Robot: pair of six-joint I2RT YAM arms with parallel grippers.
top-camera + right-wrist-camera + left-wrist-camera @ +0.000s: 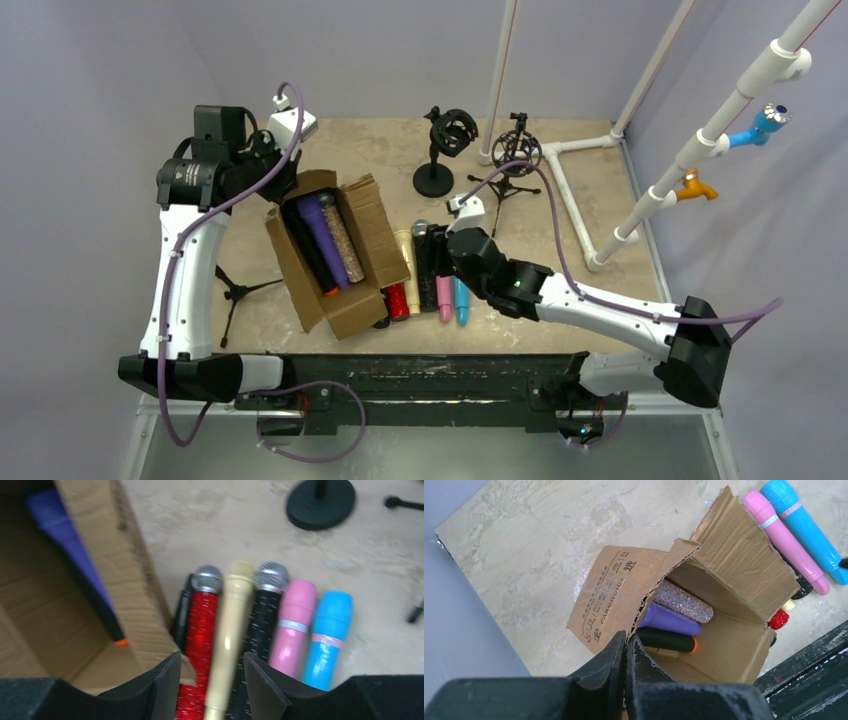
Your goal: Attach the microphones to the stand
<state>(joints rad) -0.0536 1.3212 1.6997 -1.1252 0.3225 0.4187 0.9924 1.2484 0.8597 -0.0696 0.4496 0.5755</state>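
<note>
Beginning only: right gripper (210, 656) part open, empty above the row of microphones; left gripper (625, 641) pressing together; black round-base stand (434, 180) ahead holding none.

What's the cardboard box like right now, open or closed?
Open. The cardboard box has its flaps spread, and the purple microphone, glittery silver microphone and black microphone lie visible inside.

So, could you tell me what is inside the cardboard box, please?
Three microphones lie inside the box: a glittery silver one, a purple one and a black one. Whatever lies beneath them is covered.
</note>
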